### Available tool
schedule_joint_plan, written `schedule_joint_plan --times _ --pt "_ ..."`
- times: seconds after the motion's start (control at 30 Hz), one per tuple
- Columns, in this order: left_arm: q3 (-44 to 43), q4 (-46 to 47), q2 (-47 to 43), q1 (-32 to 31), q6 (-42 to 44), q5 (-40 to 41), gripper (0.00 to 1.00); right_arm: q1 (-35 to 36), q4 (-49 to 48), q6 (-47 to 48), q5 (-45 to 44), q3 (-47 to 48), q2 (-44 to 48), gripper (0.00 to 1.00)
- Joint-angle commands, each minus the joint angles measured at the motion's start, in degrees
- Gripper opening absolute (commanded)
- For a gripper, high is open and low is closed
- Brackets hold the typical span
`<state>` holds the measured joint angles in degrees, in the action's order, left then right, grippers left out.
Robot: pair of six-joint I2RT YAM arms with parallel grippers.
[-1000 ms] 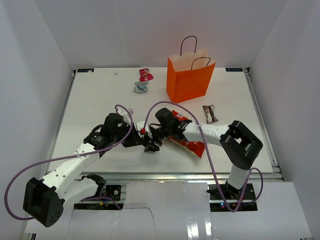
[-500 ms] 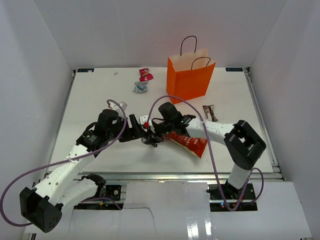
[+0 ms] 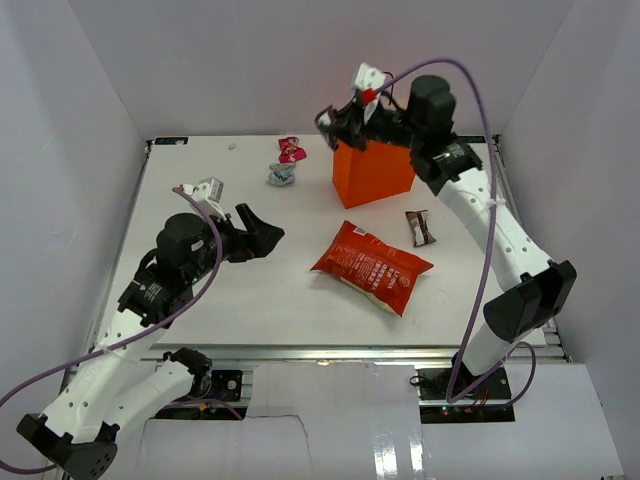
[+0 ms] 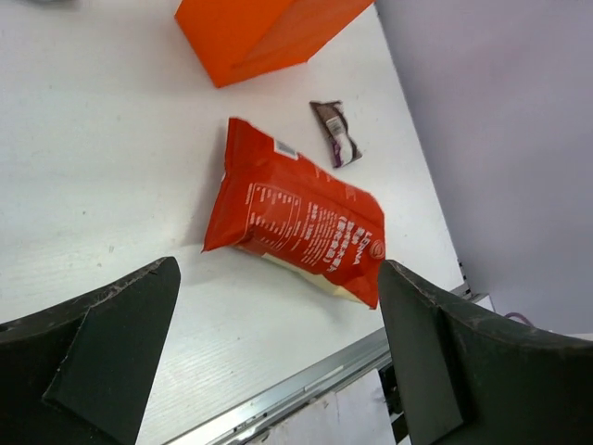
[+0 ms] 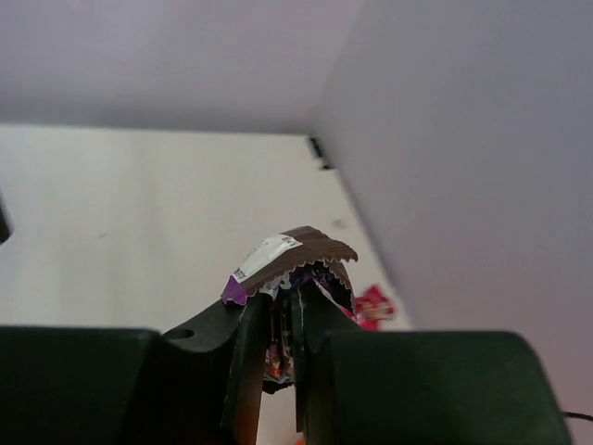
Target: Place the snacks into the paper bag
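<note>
My right gripper is raised above the left edge of the upright orange paper bag. It is shut on a small purple and brown wrapped candy, which sticks out past the tips of the right gripper. My left gripper hangs open and empty over the table's left middle. The red-orange chip bag lies flat to its right, and the left wrist view shows the chip bag beyond the open left gripper. A dark brown bar lies by the front right corner of the paper bag.
A pink candy and a silver-blue candy lie at the back, left of the paper bag. White walls close in the table on three sides. A metal rail runs along the near edge. Purple cables loop off both arms.
The two grippers met at the table's middle; the left one opened and drew back to the left. The right one shut on the candy and lifted it up over the paper bag.
</note>
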<state>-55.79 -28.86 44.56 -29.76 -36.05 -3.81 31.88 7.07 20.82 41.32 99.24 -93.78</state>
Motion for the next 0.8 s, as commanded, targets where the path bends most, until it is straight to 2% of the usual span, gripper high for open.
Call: schedule_joint_plan --times 0.0,0.1,0.33,0.53,0.57,0.67,0.7,0.77 --pt "3.14 1.17 0.88 -0.21 -0.86 0.04 0.98 -3.39 -1.70 -4.03 -5.97 8.84 -0.78 0.18" --pt "5.60 2.84 0.97 -0.21 -2.09 -1.01 0.98 -7.17 -3.37 -4.21 -11.34 11.93 -2.98 0.18" --pt "10.35 5.13 0.71 -0.21 -4.90 -3.13 0.98 -10.61 -6.37 -4.30 -18.90 15.01 -8.43 0.19" --pt "13.95 6.97 -0.43 -0.21 -7.54 -4.80 0.98 -12.01 -8.02 -2.98 -23.21 14.75 -12.30 0.27" --pt "14.65 7.33 -0.78 -0.21 -8.06 -5.15 0.98 -12.28 -8.04 -2.80 -23.48 14.58 -12.92 0.34" --pt "15.36 7.94 -1.05 -0.21 -8.77 -5.41 0.98 -12.45 -8.04 -2.54 -23.66 13.97 -13.36 0.47" --pt "15.53 8.03 -1.05 -0.21 -9.03 -5.50 0.98 -12.45 -8.04 -2.62 -23.57 13.79 -13.10 0.55" --pt "15.71 8.12 -1.05 -0.21 -9.12 -5.50 0.98 -12.37 -7.95 -2.89 -22.95 13.35 -12.14 0.62"
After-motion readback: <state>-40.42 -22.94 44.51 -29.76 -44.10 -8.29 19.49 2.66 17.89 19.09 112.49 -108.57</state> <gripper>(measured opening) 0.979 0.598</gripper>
